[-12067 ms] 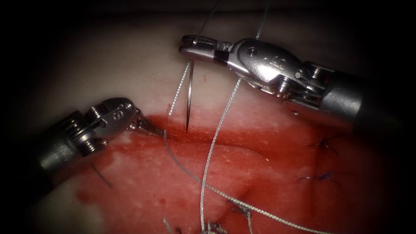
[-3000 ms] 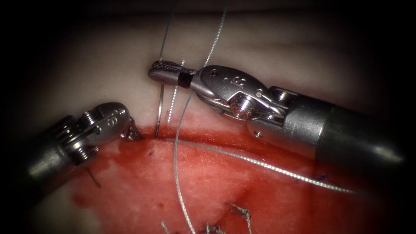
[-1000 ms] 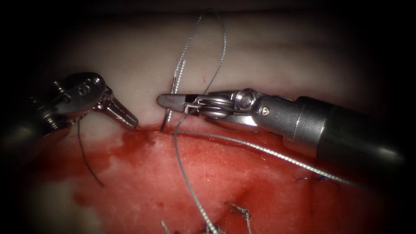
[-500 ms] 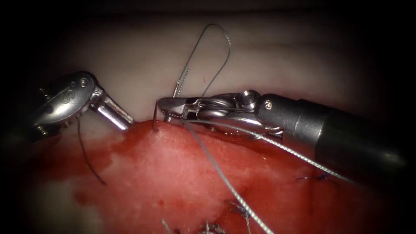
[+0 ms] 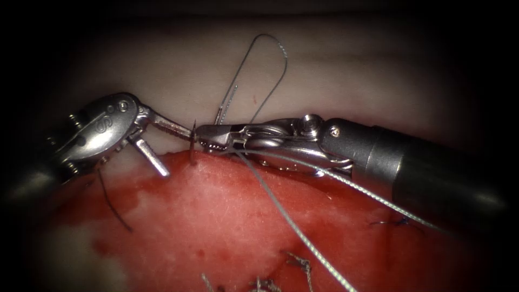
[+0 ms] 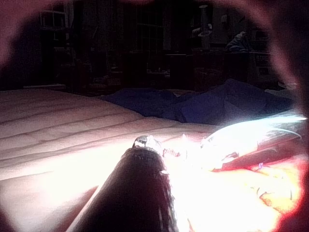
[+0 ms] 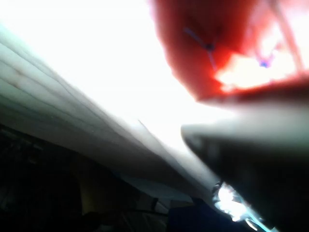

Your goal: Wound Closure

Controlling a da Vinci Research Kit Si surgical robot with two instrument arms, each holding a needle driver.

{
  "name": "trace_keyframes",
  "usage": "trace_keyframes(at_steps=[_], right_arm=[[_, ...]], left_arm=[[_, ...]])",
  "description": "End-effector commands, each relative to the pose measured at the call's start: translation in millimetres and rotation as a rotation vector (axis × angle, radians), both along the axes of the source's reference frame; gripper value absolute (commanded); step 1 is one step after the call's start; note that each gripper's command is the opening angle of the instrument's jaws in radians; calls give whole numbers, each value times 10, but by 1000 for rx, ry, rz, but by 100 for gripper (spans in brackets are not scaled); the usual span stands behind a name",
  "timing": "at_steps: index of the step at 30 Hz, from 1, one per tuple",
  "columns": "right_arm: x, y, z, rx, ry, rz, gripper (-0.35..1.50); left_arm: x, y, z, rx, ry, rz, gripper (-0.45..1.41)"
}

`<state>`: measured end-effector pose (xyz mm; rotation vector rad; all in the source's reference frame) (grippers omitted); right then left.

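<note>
My right tool (image 5: 201,134) lies level across the tissue (image 5: 227,216), jaws shut on the needle. A short dark stretch of the needle (image 5: 193,143) stands upright in the red tissue edge just left of those jaws, near the cut's left end; its tail end shows above the jaws. My left tool (image 5: 177,151) has its jaws open, the upper one touching the needle's top, the lower one resting on the tissue edge. The thread (image 5: 270,40) loops above the right tool and trails down across the tissue. In the left wrist view my left shaft (image 6: 140,193) points at the right tool (image 6: 256,140).
Two finished blue stitches (image 5: 400,221) sit on the cut at the right, also seen as a blue stitch (image 7: 208,47) in the right wrist view. Cut thread ends (image 5: 300,262) lie near the bottom edge. A dark loose thread (image 5: 111,208) hangs below the left tool.
The right tool has come down and set the needle into the tissue edge, which has lifted. In the last half second the left tool moved right and opened its jaws at the needle.
</note>
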<state>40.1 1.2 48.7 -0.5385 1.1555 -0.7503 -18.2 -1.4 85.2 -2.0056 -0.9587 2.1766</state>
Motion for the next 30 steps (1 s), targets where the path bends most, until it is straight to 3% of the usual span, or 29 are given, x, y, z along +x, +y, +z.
trace_keyframes(at_steps=[1, 3, 4, 5, 6, 11, 12, 13, 14, 16, 17, 19, 20, 22, 23, 24, 25, 26, 28, 29, 30], right_arm=[[8, 13, -10, -3, 7, 6, -35], [8, 13, -10, -3, 7, 6, -35], [8, 13, -10, -3, 7, 6, -35], [8, 13, -10, -3, 7, 6, -35], [8, 13, -10, -3, 7, 6, -35], [7, 13, -11, -18, 8, 0, -35], [8, 16, -13, -177, 11, -51, -3], [9, 17, -14, -265, 12, -80, 46], [9, 18, -15, -404, 20, -124, 111], [11, 20, -16, -572, 24, -172, 138], [11, 21, -17, -692, 13, -202, 147], [11, 21, -17, -728, 5, -206, 148], [5, 21, -19, -835, -53, -198, 148], [-1, 24, -22, -935, -108, -199, 148], [-3, 27, -23, -963, -129, -199, 148], [-10, 34, -28, -986, -164, -189, 148], [-13, 38, -31, -995, -178, -187, 148], [-19, 45, -35, -1020, -191, -195, 148], [-21, 48, -37, -1029, -193, -199, 148], [-24, 53, -41, -1047, -195, -209, 148], [-25, 55, -43, -1059, -201, -213, 148]], left_arm=[[-3, 13, -8, -8, -1, -7, 14], [-6, 10, -6, -8, -7, -6, 2], [-7, 9, -6, -9, -8, -1, -11], [-9, 5, -5, -12, -8, 1, -37], [-9, 5, -4, -12, -9, 3, -45], [-10, 2, -5, -13, -10, 7, -45], [-8, -2, -5, 48, 20, 11, -45], [-7, -2, -5, 99, 50, 3, -45], [-7, -2, -5, 161, 84, -4, -45], [-7, -1, -4, 239, 114, -11, -45], [-7, 1, -3, 356, 139, -48, -45], [-7, 1, -1, 416, 134, -93, -45], [-8, 0, 3, 533, 132, -169, -45], [-10, 1, 6, 676, 181, -216, -45], [-11, 3, 7, 827, 227, -249, -45], [-12, 9, 10, 1053, 293, -357, -45], [-13, 12, 10, 1099, 301, -397, -45], [-12, 20, 12, 1254, 319, -469, -45], [-12, 24, 12, 1314, 320, -497, -45], [-8, 31, 11, 1456, 285, -538, -45], [-7, 35, 10, 1517, 263, -549, -45]])
